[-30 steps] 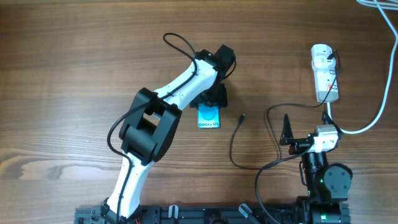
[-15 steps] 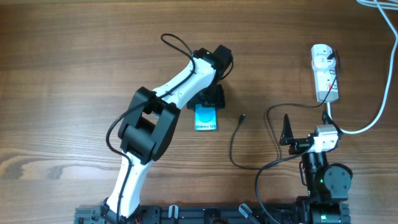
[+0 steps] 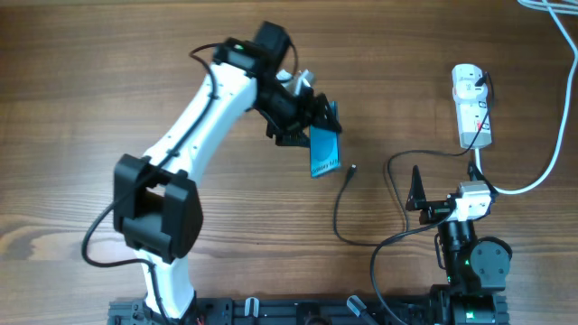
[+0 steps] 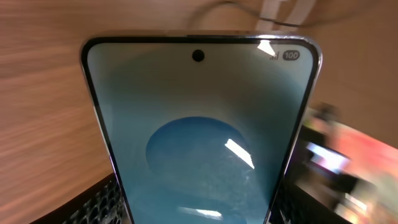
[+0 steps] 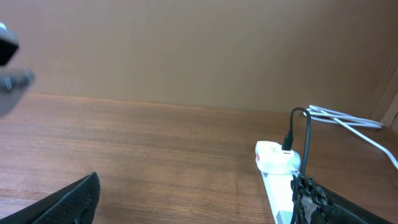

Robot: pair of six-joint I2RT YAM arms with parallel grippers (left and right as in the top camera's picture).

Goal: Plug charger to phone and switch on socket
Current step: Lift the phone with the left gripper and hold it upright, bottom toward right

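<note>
My left gripper [image 3: 312, 126] is shut on the phone [image 3: 325, 152] and holds it off the table, tilted, with its lower end close to the charger's connector tip [image 3: 350, 170]. In the left wrist view the phone's cyan screen [image 4: 199, 124] fills the frame between my fingers [image 4: 199, 214]. The thin black charger cable [image 3: 340, 221] loops across the table to the black plug in the white socket [image 3: 470, 117]. My right gripper [image 3: 420, 194] is open and empty, below the socket. The socket also shows in the right wrist view [image 5: 277, 165], beside my open right fingers [image 5: 199, 205].
A white mains cord [image 3: 551, 162] runs from the socket area to the far right corner; it also shows in the right wrist view [image 5: 348, 121]. Both arm bases stand at the table's front edge. The table is brown wood.
My left arm has lifted the phone off the table, swung it to the right and tilted it, so it now hangs near the connector tip. The right arm has not moved.
</note>
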